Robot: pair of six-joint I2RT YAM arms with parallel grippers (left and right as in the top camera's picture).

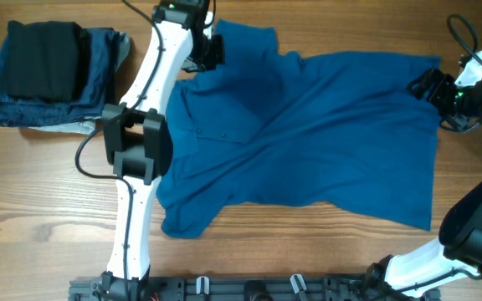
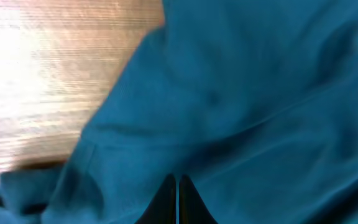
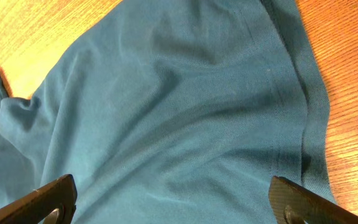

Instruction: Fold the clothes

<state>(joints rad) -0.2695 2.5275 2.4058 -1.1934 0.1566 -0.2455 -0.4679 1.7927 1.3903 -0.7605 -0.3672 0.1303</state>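
Observation:
The clothes are one medium-blue polo shirt [image 1: 325,134], lying spread and rumpled across the middle of the table, collar end to the left. My left gripper [image 1: 210,52] is at the shirt's far left corner. In the blurred left wrist view its black fingertips [image 2: 177,180] are pressed together on the blue cloth [image 2: 247,93], and creases run to the tips. My right gripper [image 1: 425,86] hovers at the shirt's far right edge. In the right wrist view it [image 3: 176,205] stands wide open over the shirt [image 3: 185,112] beside the hem, with nothing between its fingers.
A stack of folded garments sits at the far left: a black piece [image 1: 44,50] on darker denim-blue cloth [image 1: 99,67], with grey beneath. The left arm [image 1: 136,150] lies along the shirt's left side. Bare wood table [image 1: 48,209] shows in front of the stack.

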